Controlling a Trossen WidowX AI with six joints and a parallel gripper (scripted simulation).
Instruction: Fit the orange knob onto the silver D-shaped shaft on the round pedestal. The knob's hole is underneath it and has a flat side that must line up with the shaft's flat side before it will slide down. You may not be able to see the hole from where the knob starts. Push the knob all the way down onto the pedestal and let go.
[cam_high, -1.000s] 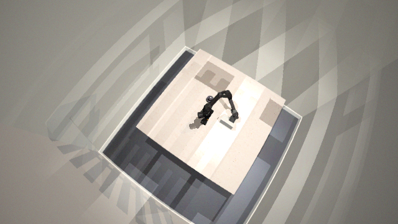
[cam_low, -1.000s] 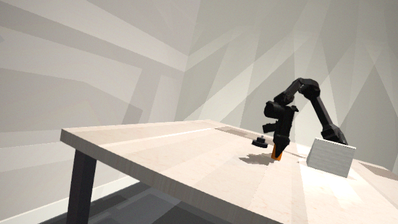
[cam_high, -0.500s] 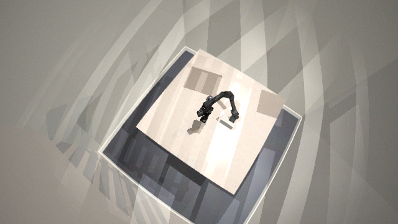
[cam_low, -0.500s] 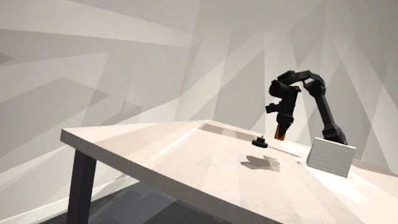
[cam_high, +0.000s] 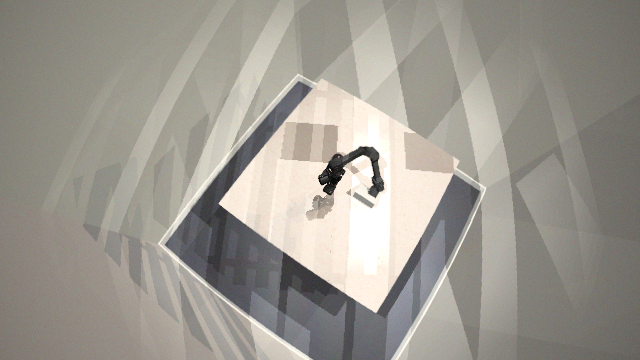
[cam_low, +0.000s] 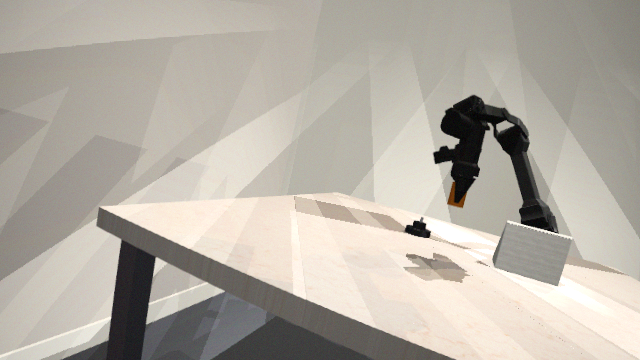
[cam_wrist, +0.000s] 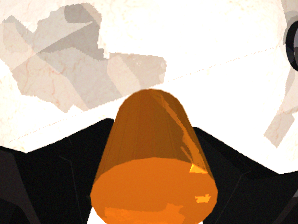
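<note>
My gripper (cam_low: 460, 192) (cam_wrist: 152, 131) is shut on the orange knob (cam_low: 455, 203) (cam_wrist: 154, 187), holding it in the air above the table, slightly tilted in the exterior view. The knob's underside and hole are hidden. In the top view the arm hides the knob and fingertips. The black round pedestal (cam_low: 417, 230) (cam_high: 337, 156) stands on the table, apart from the knob, lower and to its left in the exterior view. The thin silver shaft (cam_low: 421, 220) points up from it; its flat side is too small to make out. The pedestal's dark edge (cam_wrist: 295, 46) shows at the wrist view's right border.
A pale grey block (cam_low: 533, 254) (cam_high: 364, 196) stands beside the arm's base (cam_low: 538, 215). The light table (cam_high: 320, 240) (cam_low: 240, 240) has edges well away from the arm. Dark shadows and bright patches cross its top.
</note>
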